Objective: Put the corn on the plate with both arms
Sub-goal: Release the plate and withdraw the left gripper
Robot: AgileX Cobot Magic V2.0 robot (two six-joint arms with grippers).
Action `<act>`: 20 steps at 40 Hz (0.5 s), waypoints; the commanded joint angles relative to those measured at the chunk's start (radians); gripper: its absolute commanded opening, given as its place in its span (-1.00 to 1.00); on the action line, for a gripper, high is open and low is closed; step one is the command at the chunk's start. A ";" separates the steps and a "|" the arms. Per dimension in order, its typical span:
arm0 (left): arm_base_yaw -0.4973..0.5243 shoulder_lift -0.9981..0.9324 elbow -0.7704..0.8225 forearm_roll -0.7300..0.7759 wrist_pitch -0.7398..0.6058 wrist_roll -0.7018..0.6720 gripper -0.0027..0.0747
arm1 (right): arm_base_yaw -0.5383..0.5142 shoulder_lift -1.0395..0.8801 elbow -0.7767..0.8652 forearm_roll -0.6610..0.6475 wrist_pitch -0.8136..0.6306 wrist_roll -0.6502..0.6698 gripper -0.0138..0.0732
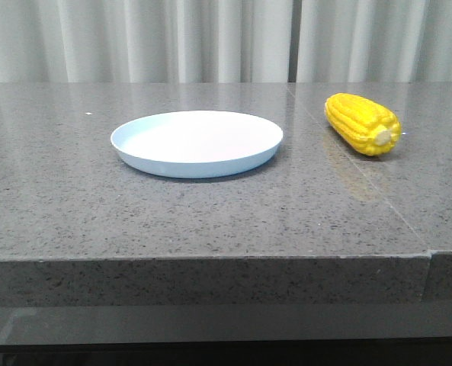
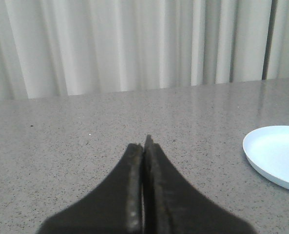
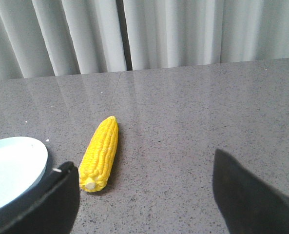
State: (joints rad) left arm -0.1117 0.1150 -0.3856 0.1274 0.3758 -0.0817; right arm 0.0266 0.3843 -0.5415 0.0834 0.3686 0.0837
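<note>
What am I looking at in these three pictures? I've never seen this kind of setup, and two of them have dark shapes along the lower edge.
This is a two-armed robot at a grey stone table. The wide picture looks forward over the table from the robot's own position; neither arm shows in it. On the table lie a pale blue plate, with nothing on it, and to its right, apart from it, a yellow corn cob lying on its side.

The other two pictures come from cameras on the wrists. The dark shapes are each arm's grasping tool. The left tool has its two fingers pressed together, holding nothing. The right tool is spread wide open, facing the corn, also holding nothing. White curtains hang behind.
</note>
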 commanded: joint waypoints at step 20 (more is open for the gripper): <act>-0.006 -0.021 -0.004 0.003 -0.070 0.000 -0.98 | -0.003 0.166 -0.072 0.001 -0.059 -0.010 0.68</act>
State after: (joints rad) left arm -0.1117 0.0837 -0.3628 0.1296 0.3823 -0.0817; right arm 0.0266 0.4578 -0.5572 0.0834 0.3711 0.0837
